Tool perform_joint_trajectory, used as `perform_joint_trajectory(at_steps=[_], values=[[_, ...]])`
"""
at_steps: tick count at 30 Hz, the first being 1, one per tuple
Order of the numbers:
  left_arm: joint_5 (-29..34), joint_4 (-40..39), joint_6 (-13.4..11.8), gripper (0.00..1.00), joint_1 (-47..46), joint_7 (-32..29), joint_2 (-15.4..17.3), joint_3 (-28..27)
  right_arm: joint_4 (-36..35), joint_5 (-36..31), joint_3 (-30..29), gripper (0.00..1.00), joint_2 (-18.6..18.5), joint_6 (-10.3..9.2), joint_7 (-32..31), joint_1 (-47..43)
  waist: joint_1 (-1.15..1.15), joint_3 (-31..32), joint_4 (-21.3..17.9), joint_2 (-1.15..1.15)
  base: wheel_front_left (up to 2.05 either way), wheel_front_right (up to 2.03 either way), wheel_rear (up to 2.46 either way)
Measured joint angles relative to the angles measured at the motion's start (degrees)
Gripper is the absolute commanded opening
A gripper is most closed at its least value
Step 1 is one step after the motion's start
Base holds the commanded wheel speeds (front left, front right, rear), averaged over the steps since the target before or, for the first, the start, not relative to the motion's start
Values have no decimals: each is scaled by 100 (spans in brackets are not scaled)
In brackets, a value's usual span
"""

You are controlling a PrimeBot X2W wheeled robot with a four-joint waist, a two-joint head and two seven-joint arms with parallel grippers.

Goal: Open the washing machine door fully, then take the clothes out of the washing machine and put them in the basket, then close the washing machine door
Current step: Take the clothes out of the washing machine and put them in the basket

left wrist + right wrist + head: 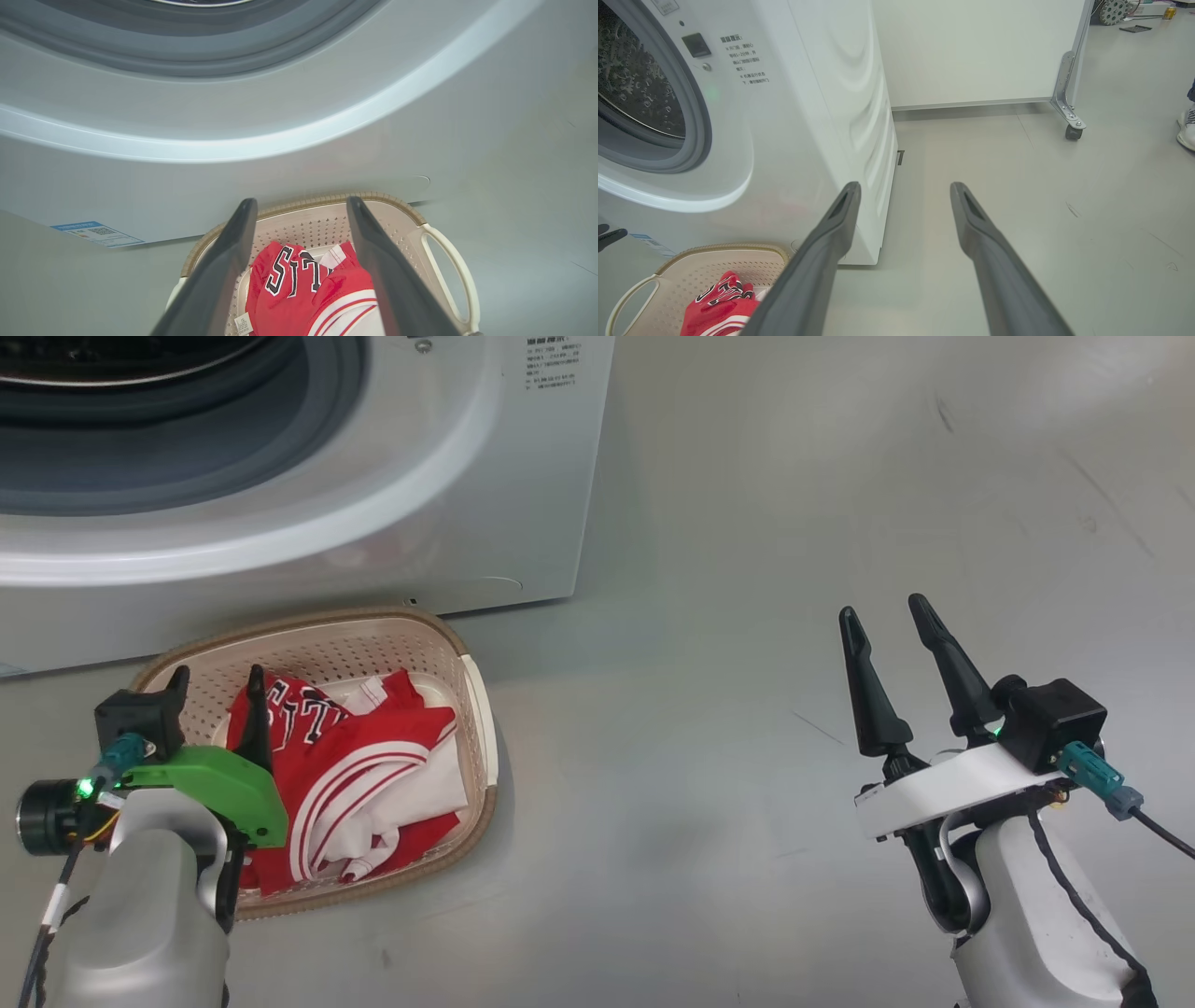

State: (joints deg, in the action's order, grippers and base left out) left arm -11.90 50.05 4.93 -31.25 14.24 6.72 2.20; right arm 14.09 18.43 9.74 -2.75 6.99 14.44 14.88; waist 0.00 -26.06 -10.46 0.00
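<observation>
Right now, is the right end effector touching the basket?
Apart. The head view shows bare floor between the right end effector and the basket.

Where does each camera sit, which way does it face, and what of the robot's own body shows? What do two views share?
Head view: on the head, facing down at the floor, basket and washing machine; left gripper and right gripper show.
Left wrist view: on the left wrist, facing along its open fingers into the basket of clothes.
Right wrist view: on the right wrist, facing across the floor beside the machine; its open fingers show.
Shared: both wrist views show the basket and clothes.
</observation>
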Motion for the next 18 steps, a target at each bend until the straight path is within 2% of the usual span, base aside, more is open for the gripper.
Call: perform_joint_trajectory(at_steps=[8, 18], values=[[74, -515, 119, 100, 305, 21, -187, 151, 105, 8, -52, 100, -3, 0, 0, -228, 0, 673, 244, 0, 0, 0, 0], [-26, -1874, 125, 100, 885, 20, -257, -68, 69, 18, -27, 100, -13, 0, 0, -611, 0, 1426, 508, 0, 0, 0, 0]])
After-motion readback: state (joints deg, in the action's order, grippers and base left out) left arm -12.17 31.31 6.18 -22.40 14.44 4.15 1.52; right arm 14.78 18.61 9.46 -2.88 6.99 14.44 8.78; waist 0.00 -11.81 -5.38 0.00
